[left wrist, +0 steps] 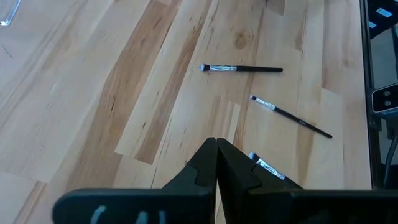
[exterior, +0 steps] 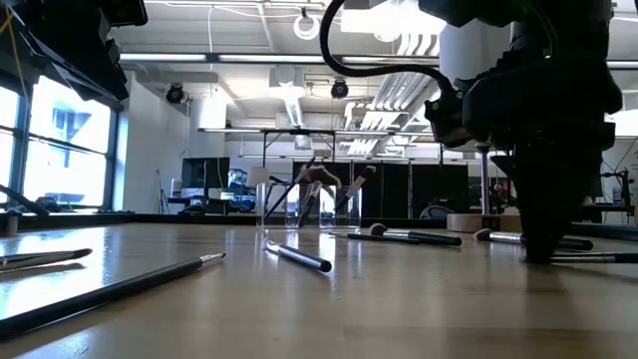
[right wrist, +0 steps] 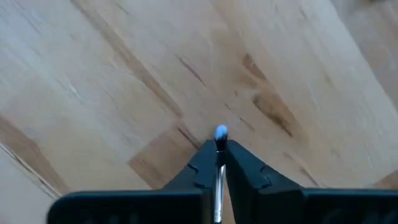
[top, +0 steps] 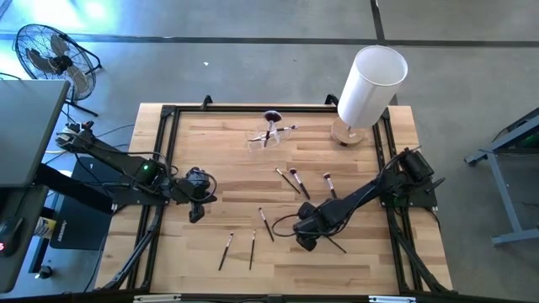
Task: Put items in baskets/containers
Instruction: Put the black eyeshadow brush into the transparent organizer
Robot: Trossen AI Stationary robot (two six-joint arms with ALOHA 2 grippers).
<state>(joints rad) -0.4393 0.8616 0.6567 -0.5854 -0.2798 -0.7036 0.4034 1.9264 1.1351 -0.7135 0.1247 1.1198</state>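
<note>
Several slim dark makeup brushes lie flat on the wooden table: a pair (top: 227, 251) toward the near edge, one (top: 266, 224) at mid-table, and others (top: 295, 181) farther back. The clear holder (top: 271, 135) stands near the far edge with brushes leaning in it. My right gripper (top: 305, 240) is down at the table, shut on a brush (right wrist: 219, 180). My left gripper (top: 196, 215) hovers over the left part of the table. In the left wrist view its fingers (left wrist: 216, 144) are shut on nothing, and a loose brush (left wrist: 267, 168) lies just beside them. My right gripper pinches a brush between its two fingers at the silver ferrule (right wrist: 219, 163), just behind the pale bristle tip (right wrist: 221, 131), which pokes out past the fingertips. The fingers (exterior: 538, 249) come from above, pointing down. The dark handle (top: 337, 244) trails level along the table toward the right.
A tall white cylinder (top: 370, 84) on a round wooden base stands at the far right corner. A black frame (top: 164, 151) borders the table. Loose brushes lie between the two arms. A fan (top: 50, 55) stands on the floor beyond the far left corner.
</note>
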